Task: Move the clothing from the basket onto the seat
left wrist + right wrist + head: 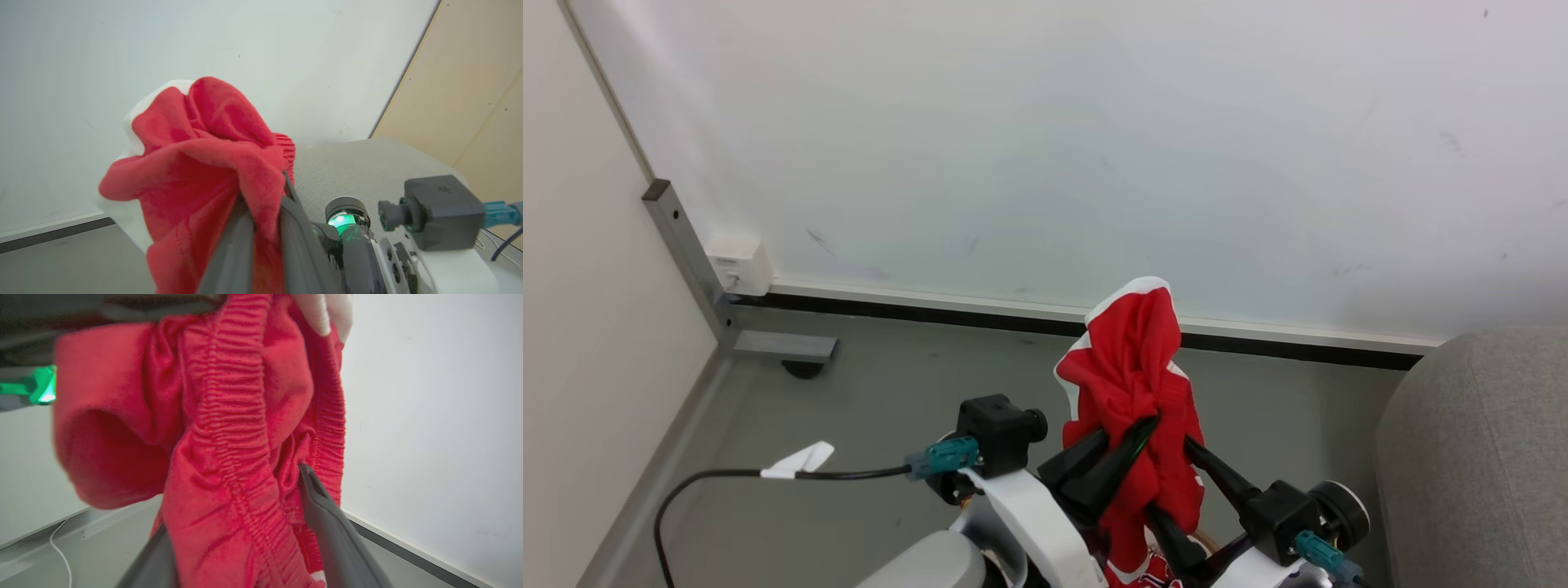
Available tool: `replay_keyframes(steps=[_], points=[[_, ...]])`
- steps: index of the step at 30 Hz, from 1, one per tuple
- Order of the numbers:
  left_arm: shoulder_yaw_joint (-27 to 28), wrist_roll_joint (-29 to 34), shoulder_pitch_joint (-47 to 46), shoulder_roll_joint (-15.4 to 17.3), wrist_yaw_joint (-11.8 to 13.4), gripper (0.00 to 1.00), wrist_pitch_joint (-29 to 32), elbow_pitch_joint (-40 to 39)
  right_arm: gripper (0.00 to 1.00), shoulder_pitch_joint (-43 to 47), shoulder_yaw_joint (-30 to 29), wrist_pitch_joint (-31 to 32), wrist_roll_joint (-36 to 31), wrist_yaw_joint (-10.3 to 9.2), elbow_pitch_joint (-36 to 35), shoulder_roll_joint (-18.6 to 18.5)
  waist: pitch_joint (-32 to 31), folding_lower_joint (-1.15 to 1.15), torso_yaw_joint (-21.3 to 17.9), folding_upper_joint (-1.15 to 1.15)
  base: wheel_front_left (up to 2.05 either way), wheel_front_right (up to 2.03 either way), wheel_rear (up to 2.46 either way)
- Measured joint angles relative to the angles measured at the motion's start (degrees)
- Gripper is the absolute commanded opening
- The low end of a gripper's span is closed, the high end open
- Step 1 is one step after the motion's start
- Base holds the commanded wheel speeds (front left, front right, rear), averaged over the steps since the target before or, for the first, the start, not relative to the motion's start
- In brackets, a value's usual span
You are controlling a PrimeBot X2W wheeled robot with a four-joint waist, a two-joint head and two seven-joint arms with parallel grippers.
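**Clothing bunched between both tools, up in the air beside the seat**

Clothing (1131, 367) is a red bundle with white trim, raised above the grey floor (890, 392) in front of the white wall (1045, 147). It touches neither one. The seat (1478, 457) is to the robot's right, apart from the bundle and cut off by the frame edge.

Left tool (1129, 431) pinches a fold of the red fabric, its two dark fingers close together with cloth squeezed between them in the left wrist view. The lower end of the bundle is hidden behind the arms, and a scrap with white trim and dark marks is cut off at the bottom edge.

Right tool (1168, 478) has its fingers apart, one on each side of the gathered waistband. In the right wrist view one fingertip is buried under fabric. Cannot tell whether it presses the cloth or only straddles it. The near cloth is blurred.
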Motion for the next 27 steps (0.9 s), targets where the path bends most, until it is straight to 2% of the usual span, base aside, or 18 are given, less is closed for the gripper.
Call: replay_keyframes(steps=[1, 4, 27], points=[[0.01, -0.15, 0.0, 0.01, 0.0, 0.0, 0.0, 0.01, 0.92, -0.16, 0.08, 0.0, 0.31, 0.0, 0.0, 0.02, 0.01, 0.0, 0.15, 0.0, 0.0, 0.0, 0.0], [0.02, -0.23, 0.0, 0.02, 0.16, 0.0, -0.01, 0.0, 0.0, -0.35, 0.57, 0.0, 1.11, 0.0, -0.25, 0.01, 0.1, 0.0, 0.4, 0.0, 0.0, 0.0, 0.0], [0.77, -0.47, -0.14, 1.36, 0.78, 0.0, -1.2, 0.18, 0.0, -0.05, 0.51, 0.01, 3.13, 0.0, -2.07, 0.02, 1.23, 0.0, -1.32, 0.0, 0.0, 0.0, 0.0]])
